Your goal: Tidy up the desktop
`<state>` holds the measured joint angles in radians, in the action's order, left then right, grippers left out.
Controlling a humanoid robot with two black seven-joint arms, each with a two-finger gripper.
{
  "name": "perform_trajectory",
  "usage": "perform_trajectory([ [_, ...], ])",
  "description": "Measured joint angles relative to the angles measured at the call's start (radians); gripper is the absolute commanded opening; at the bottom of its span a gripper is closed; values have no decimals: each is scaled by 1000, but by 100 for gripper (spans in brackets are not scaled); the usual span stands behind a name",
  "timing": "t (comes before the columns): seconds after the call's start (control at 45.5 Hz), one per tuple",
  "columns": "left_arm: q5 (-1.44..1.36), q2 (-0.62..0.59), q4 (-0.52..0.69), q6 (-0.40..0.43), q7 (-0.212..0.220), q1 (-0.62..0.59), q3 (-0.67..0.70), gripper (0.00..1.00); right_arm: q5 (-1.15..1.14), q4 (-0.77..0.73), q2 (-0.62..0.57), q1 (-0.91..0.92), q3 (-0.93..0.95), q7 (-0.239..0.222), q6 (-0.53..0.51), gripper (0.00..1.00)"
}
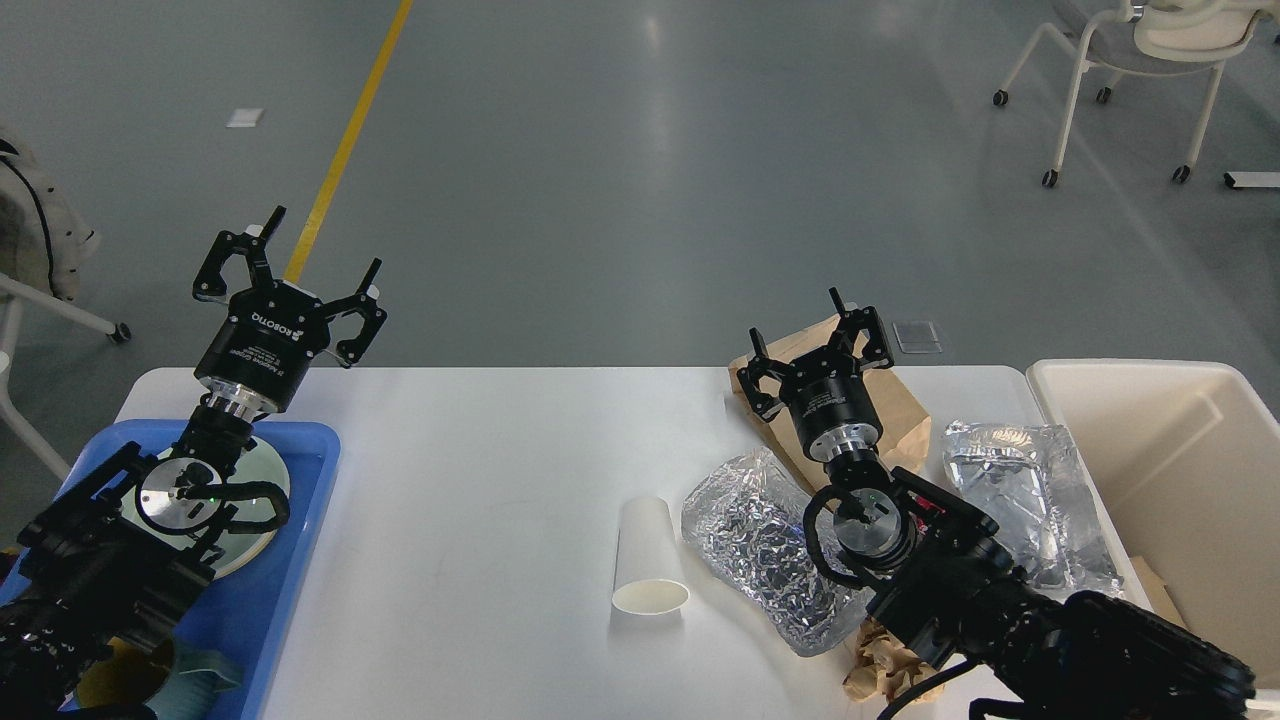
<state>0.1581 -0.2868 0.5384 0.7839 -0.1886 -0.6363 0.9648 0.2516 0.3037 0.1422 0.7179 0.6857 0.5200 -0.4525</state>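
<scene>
Judging by what lies on the table [480, 450], the tidying is at an early stage and most of it is left to be done. A white paper cup [648, 556] is seen on its side near the middle of the table, its mouth toward the robot. Just to its right a crumpled foil bag [755, 545] lies flat, and a second foil bag [1030, 495] rests near the table's right end, beside the cream bin [1180, 470]. A brown paper bag [900, 415] is spread at the far edge between them, and a scrap of crumpled brown paper [880, 675] shows at the near edge under the right arm. A piece of brown paper can be made out inside the bin from what is visible of it.

On the left, a blue tray [300, 520] holds a pale plate [268, 478] and, at its near end, some crockery that is partly hidden.

The left gripper [300, 275] is held above the table's far left corner, its fingers spread and empty. The right gripper [815, 340] is poised over the brown paper bag, fingers likewise spread, and nothing is pinched between them. No rubbish is seen to be held by either arm, so the cup, both foil bags and the paper are judged still to be cleared.
</scene>
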Motion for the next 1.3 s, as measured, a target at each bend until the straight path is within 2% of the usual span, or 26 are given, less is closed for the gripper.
perform_trajectory([
  [0.417, 0, -2, 0, 2, 0, 8, -1, 96, 0, 0, -1, 2, 0, 0, 0, 100],
  [0.571, 0, -2, 0, 9, -2, 50, -2, 96, 0, 0, -1, 2, 0, 0, 0, 100],
  [0.659, 0, -2, 0, 11, -22, 70, -2, 97, 0, 0, -1, 2, 0, 0, 0, 100],
  [0.856, 1, 18, 0, 12, -134, 132, -4, 99, 0, 0, -1, 2, 0, 0, 0, 100],
  [0.922, 3, 27, 0, 12, -156, 145, -3, 100, 0, 0, -1, 2, 0, 0, 0, 100],
  [1.295, 4, 38, -61, 5, -160, 133, 12, 100, 0, 0, -1, 0, -1, 0, 0, 100],
])
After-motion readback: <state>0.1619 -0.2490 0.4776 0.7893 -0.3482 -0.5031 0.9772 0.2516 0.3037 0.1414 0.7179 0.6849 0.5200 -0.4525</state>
